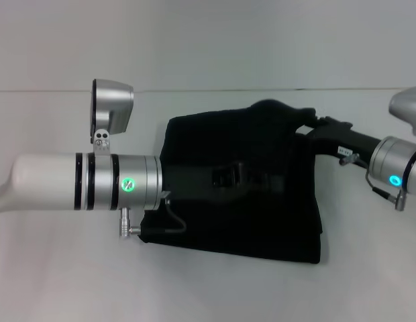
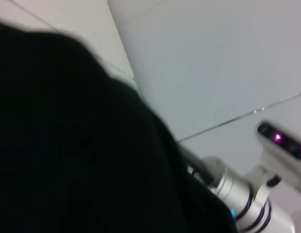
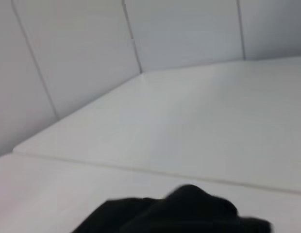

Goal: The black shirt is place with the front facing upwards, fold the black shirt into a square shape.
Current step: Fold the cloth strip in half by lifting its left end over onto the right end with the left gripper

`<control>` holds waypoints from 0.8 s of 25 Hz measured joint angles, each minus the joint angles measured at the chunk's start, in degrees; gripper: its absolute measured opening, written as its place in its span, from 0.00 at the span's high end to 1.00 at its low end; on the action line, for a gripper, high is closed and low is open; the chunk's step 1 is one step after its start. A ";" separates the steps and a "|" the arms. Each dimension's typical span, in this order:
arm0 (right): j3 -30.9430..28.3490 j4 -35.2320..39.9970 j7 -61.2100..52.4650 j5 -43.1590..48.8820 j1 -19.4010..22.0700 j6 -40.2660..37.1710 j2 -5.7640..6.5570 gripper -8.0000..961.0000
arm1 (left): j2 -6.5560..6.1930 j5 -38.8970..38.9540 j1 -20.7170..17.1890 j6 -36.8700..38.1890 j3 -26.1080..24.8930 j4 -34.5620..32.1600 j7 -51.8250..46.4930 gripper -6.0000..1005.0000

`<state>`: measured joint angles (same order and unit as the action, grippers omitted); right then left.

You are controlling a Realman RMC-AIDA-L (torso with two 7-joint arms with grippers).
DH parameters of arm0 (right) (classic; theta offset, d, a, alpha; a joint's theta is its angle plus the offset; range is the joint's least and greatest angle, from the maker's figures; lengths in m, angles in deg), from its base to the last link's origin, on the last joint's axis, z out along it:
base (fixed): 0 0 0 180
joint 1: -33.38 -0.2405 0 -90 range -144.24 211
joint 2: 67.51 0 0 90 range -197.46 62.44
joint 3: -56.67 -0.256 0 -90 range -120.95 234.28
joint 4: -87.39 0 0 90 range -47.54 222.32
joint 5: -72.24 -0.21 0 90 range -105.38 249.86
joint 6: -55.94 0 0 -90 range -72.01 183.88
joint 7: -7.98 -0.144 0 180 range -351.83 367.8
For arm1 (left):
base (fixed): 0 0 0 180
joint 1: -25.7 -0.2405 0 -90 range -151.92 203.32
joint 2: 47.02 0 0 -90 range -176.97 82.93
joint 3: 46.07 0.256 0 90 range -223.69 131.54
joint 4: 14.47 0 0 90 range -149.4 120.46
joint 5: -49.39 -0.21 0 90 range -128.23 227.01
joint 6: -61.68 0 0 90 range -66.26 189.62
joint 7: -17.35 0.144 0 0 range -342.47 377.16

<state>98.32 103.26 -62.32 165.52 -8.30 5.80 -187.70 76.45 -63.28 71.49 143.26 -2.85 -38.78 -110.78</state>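
Two arms are in over the black shirt [image 1: 248,201] at once. The shirt lies in the middle of the white tabletop [image 1: 208,288], already bunched into a rough dark block, wider at the near edge, with a raised hump of cloth at its far right corner. No lettering shows on it from here; the upper face is plain black.

From the left comes the left arm, its silver forearm with a green light stretched flat across the near left part of the shirt. The left gripper [image 1: 228,178] is held well above the table near the shirt's middle, black on black, so whether its fingers are wide or narrow I cannot tell. The left wrist view is almost filled with dark cloth [image 2: 77,145], very close to the lens, with the other arm's silver links beyond it.

From the right, the right arm reaches in with a blue light on its wrist. The right gripper [image 1: 308,124] is at the far right corner, right against that raised hump, and its fingers are lost against the cloth too, so I cannot tell their state. The right wrist view shows only a lump of black cloth [image 3: 189,211] low in front and bare white tabletop [image 3: 189,121] behind.
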 joint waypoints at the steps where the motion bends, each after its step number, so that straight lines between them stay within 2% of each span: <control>1: 0.00 0.15 0.00 -0.40 -0.01 0.01 0.05 0.03 | 0.00 -0.01 -0.07 0.00 0.34 0.05 0.06 0.89; 9: -0.83 0.88 0.00 -0.95 0.77 0.05 0.31 0.03 | 0.45 -0.02 0.15 -4.06 4.80 2.67 1.06 0.89; 15: -2.54 1.01 0.51 -1.00 1.50 0.97 0.40 0.03 | 0.57 0.10 0.49 -9.30 4.99 4.90 2.52 0.88; 20: -6.47 1.24 0.53 -1.00 2.31 4.37 0.41 0.03 | 0.86 0.19 1.22 -12.48 5.08 7.42 4.99 0.88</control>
<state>91.86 104.50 -61.80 164.52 -6.00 10.16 -187.29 77.31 -63.09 72.72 130.78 2.22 -31.36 -105.79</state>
